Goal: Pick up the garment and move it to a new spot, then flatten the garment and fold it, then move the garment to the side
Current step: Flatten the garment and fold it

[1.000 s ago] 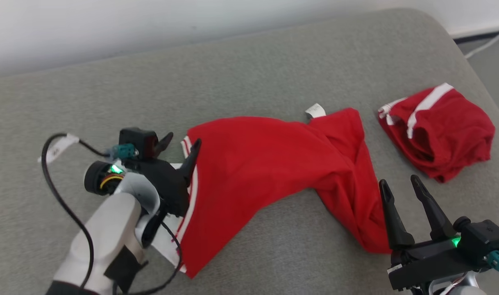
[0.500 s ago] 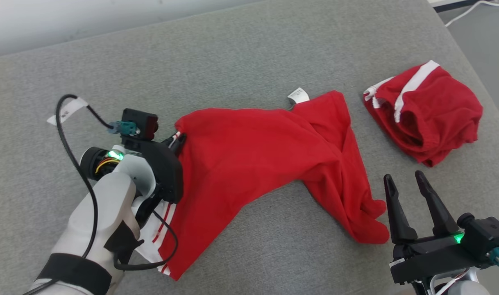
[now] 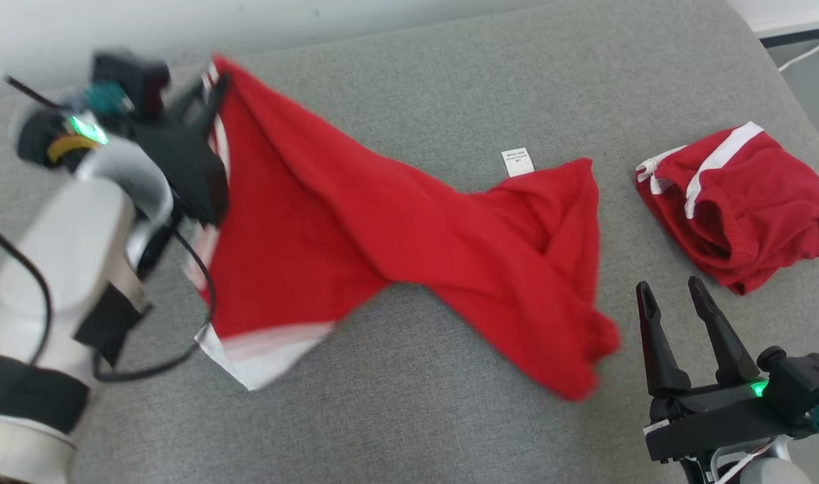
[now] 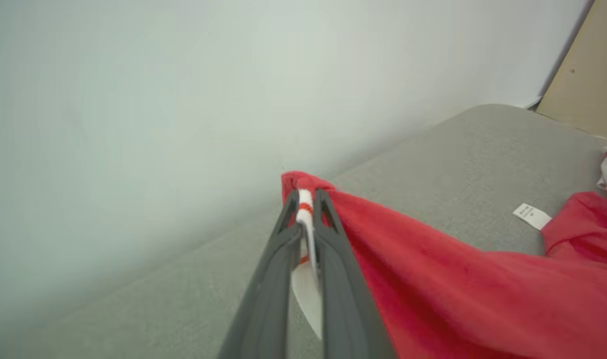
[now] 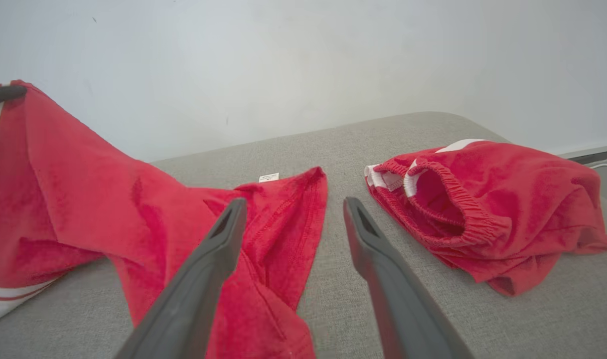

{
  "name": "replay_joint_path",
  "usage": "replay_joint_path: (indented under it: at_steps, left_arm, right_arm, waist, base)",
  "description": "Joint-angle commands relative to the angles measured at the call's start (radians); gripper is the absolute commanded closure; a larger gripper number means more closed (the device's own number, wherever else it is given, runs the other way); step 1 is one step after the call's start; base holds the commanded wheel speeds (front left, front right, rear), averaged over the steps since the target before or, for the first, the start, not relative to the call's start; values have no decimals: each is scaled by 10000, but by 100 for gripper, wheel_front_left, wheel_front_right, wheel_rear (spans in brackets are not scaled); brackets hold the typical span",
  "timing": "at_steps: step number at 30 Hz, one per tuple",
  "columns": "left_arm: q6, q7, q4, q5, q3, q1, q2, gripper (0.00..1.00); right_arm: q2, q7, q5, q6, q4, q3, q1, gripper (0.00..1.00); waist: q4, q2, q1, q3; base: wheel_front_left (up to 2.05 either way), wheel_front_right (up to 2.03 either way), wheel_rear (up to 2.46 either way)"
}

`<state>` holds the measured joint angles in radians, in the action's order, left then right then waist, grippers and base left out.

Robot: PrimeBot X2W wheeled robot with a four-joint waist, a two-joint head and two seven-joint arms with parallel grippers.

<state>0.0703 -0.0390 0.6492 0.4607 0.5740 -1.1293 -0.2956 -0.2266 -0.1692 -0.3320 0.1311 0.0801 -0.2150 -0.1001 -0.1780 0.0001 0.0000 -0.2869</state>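
Observation:
A red garment (image 3: 382, 228) with white striped trim stretches across the grey cushion (image 3: 416, 417). Its left end is lifted off the cushion while its right end still rests there. My left gripper (image 3: 211, 84) is shut on that raised white-striped edge. In the left wrist view the two fingers (image 4: 328, 239) pinch the white band of the garment (image 4: 458, 279), with red cloth trailing to the right. My right gripper (image 3: 672, 292) stands open at the lower right, just right of the garment's lower end. The right wrist view shows its gripper (image 5: 293, 214) open beside the garment (image 5: 278, 234).
A second red garment (image 3: 739, 208) with white stripes lies bunched at the cushion's right side, and the right wrist view shows this bunched garment (image 5: 483, 209) right of my fingers. A white label (image 3: 518, 162) sits by the held garment's far corner. A pale wall (image 5: 283, 60) runs behind.
My left gripper has shut on the garment's striped edge and risen up and away with it, pulling the cloth taut. The right gripper has stayed open and still. The head camera has shifted.

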Motion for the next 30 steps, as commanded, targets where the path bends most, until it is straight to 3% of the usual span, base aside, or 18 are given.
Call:
replay_joint_path:
  at_steps: [1, 10, 18, 22, 30]
  left_arm:
    - [-106, 126, -205, -67, -53, -237, -112, 100]
    - [-705, 758, -2432, -627, -140, 177, -1024, 100]
    - [-2513, 756, -6454, -275, -547, 4336, -2146, 100]
    - [-3237, 958, -7695, 31, -698, 6253, -2334, 100]
    - [-3813, 1546, -8322, 687, -713, 8705, -2211, 100]
  right_arm:
    - [-5, -5, 21, -5, -3, 0, -87, 0]
    - [2, -34, -16, -5, -22, 131, 91, 0]
    - [80, 205, 124, -5, 270, 549, 477, 0]
    - [-26, 387, 157, -5, 457, 637, 452, 0]
    - [-173, 718, -21, -5, 518, 621, 529, 0]
  waist:
    - [42, -1, 0, 50]
    - [151, -1, 0, 136]
    - [746, -1, 0, 116]
    - [1052, -1, 0, 123]
    - [1397, -1, 0, 239]
  base:
    - [0, 0, 0]
    - [0, 0, 0]
    - [0, 0, 0]
    - [0, 0, 0]
    - [0, 0, 0]
